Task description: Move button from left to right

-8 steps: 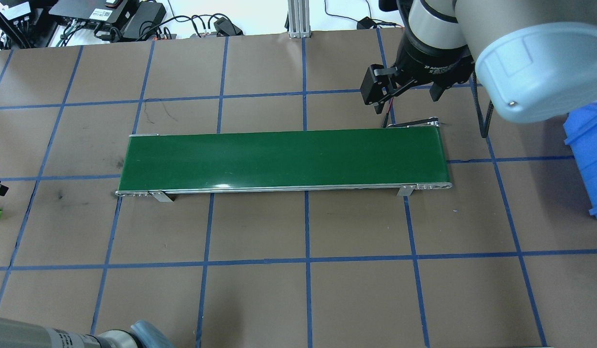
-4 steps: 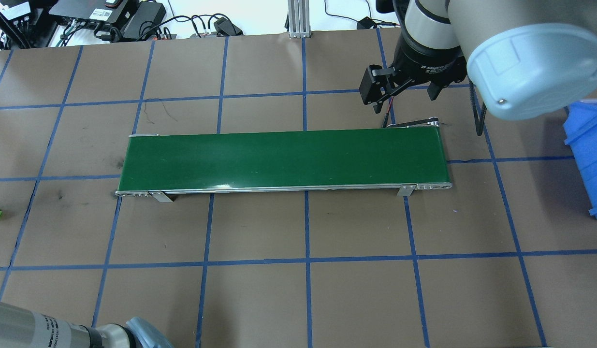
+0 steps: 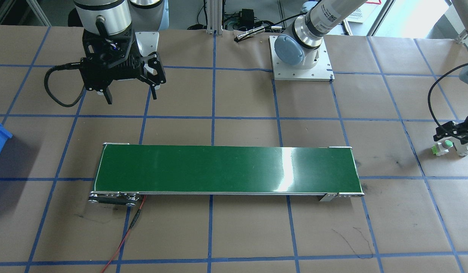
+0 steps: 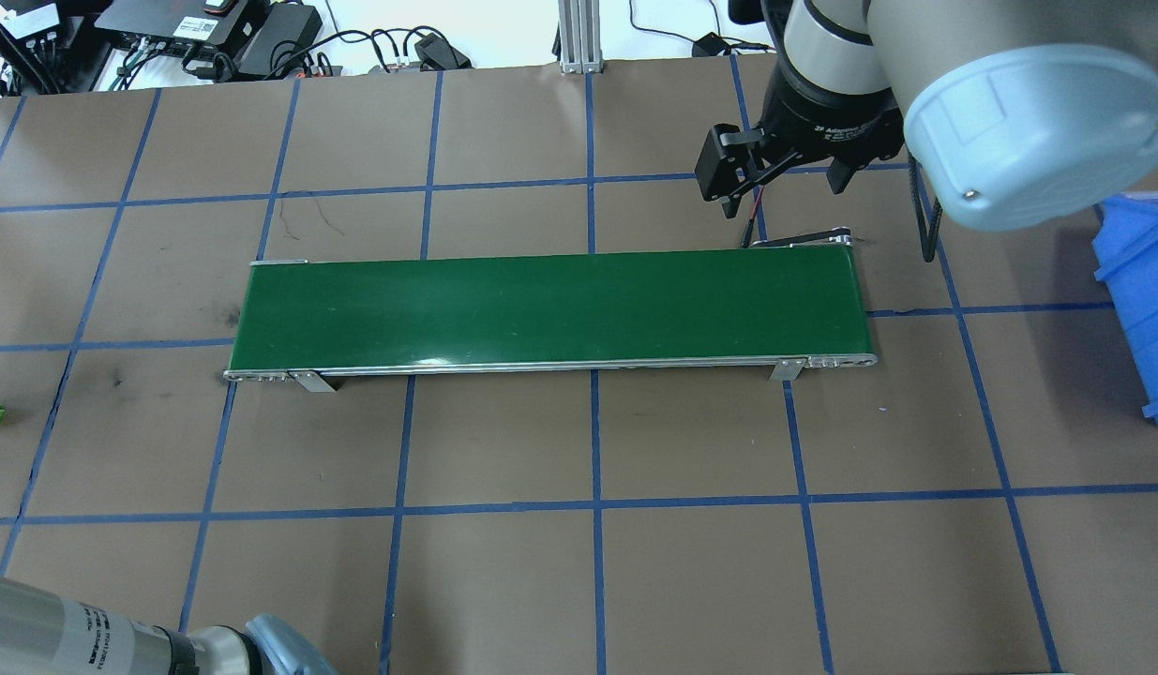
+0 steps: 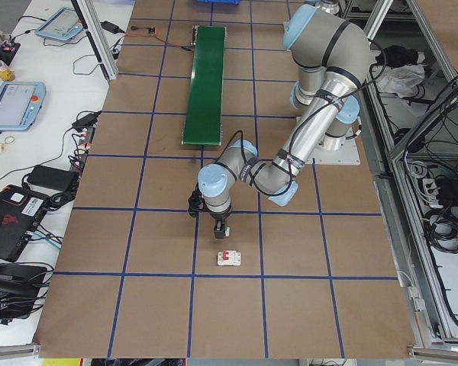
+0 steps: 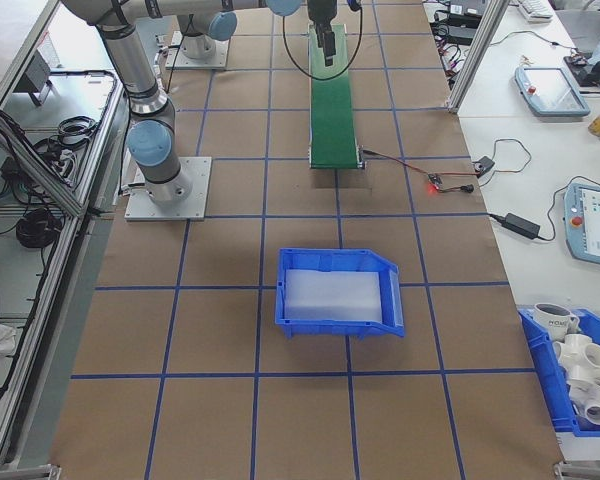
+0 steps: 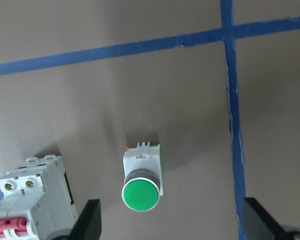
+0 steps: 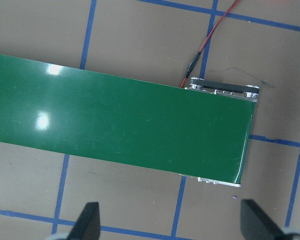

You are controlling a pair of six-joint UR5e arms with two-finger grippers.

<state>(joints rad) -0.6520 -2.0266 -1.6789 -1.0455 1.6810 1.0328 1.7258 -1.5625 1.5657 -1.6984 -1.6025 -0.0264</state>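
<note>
Hovering over the button, our left gripper is spread wide, one fingertip at 9 o'clock of the green cap and the other at 3 o'clock, neither touching. The cap sits nearer the 9 o'clock finger, so we judge a small shift toward that side is needed before descending. The button stands upright on the paper, cap facing up, which lets the fingers close across the round body. A breaker stands just beside it at 9 o'clock, apart from it; that finger has to drop into the gap between the two, so a bump is the risk.

In the front view the button is at the far 3 o'clock edge of the table, well apart from the belt. We read this as the pre-grasp step, nothing moved yet.

Our right gripper waits spread wide and empty, above the paper at 11 o'clock of the belt's end in the front view, probably placed to take the button once it rides across. A bin sits beyond that end, a likely drop spot.
</note>
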